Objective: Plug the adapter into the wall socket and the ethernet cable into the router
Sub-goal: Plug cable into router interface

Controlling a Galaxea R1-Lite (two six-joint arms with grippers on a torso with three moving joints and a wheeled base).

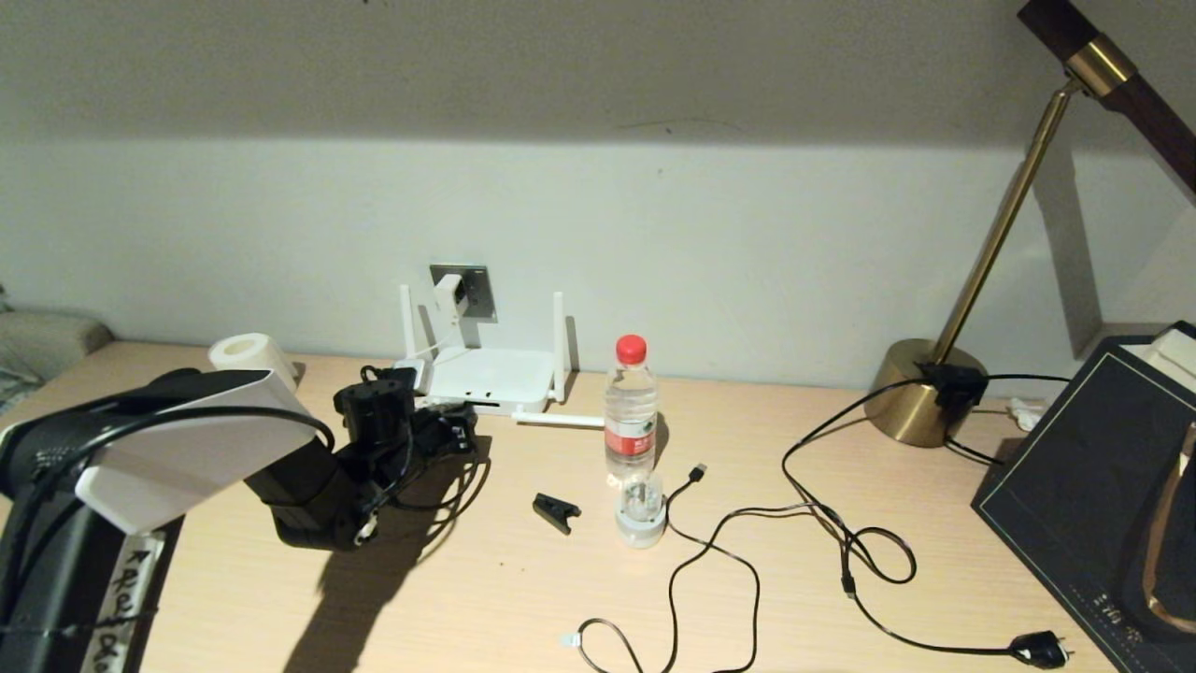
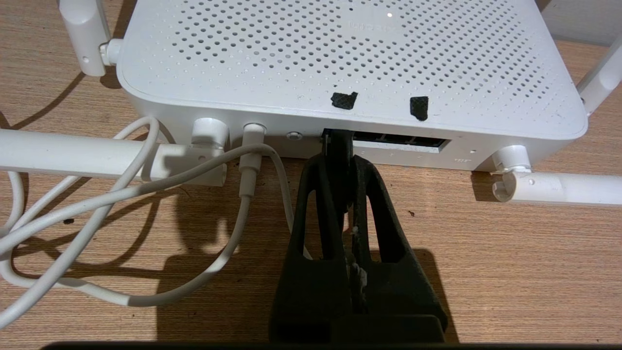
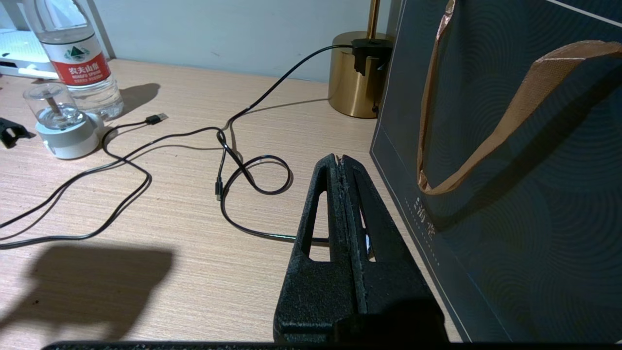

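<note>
The white router (image 1: 491, 377) lies below the grey wall socket (image 1: 476, 290), and the white adapter (image 1: 450, 294) sits plugged into that socket. The adapter's white cord (image 2: 146, 194) runs into the router (image 2: 350, 53) at its back face. My left gripper (image 2: 340, 148) (image 1: 450, 435) is shut on the black plug of the ethernet cable (image 2: 334, 141), whose tip is at the leftmost slot of the port row (image 2: 403, 142). How deep the plug sits is hidden by the fingers. Black cable (image 1: 439, 491) loops under the left wrist. My right gripper (image 3: 342, 159) is shut and empty, high over the desk.
A water bottle (image 1: 631, 407), a small clear-domed white gadget (image 1: 641, 514), a black clip (image 1: 557, 511) and a black USB cable (image 1: 696, 470) lie mid-desk. The brass lamp (image 1: 925, 393), its black cord (image 1: 1042, 648) and a dark gift bag (image 1: 1093, 495) are at right. A white roll (image 1: 248, 355) stands at far left.
</note>
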